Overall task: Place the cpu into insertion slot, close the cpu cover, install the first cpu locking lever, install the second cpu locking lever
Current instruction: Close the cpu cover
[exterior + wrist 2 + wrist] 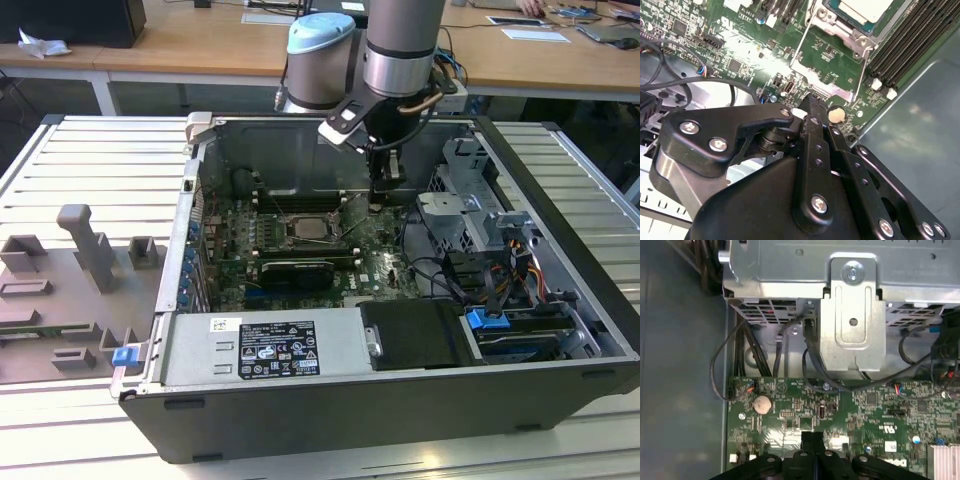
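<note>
Just ahead of our pinched-together, empty gripper [812, 102], we are seeing the cpu [860, 9] seated, the cpu cover [855, 36] apparently down, levers [800, 42] unclear.

The exterior view looks from high up and a little way off, down into the open computer case [300, 440] on the bench [80, 170]. Both wrist views sit very close and look past the gripper [812, 102] [813, 438] at the green board [835, 55] [865, 405]. Both show the same round battery [835, 114] [761, 404].
</note>
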Available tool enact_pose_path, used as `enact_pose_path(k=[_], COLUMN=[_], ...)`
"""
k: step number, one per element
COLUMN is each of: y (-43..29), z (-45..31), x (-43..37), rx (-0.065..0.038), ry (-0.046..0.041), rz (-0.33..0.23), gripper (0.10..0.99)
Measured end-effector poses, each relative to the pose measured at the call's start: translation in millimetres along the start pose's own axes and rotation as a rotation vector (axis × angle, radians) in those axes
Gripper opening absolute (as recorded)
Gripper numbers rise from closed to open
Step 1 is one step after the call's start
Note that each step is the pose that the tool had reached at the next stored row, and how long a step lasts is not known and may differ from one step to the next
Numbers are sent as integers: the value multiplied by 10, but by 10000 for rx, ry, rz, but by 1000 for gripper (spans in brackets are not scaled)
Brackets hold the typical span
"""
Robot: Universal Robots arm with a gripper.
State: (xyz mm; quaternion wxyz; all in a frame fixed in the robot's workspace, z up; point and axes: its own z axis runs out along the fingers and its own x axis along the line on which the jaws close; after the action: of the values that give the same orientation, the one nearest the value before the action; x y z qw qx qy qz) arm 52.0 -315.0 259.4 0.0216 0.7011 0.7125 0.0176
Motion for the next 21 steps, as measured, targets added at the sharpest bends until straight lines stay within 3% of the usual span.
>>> enact_pose_path(k=[2, 4, 10, 21], y=[1, -6, -105, -159], z=[67, 82, 80, 77], x=[1, 1, 2, 3], rx=[0, 0, -1, 0], ry=[2, -1, 0, 0], rz=[2, 1, 1, 1], gripper=[106, 106, 106, 106])
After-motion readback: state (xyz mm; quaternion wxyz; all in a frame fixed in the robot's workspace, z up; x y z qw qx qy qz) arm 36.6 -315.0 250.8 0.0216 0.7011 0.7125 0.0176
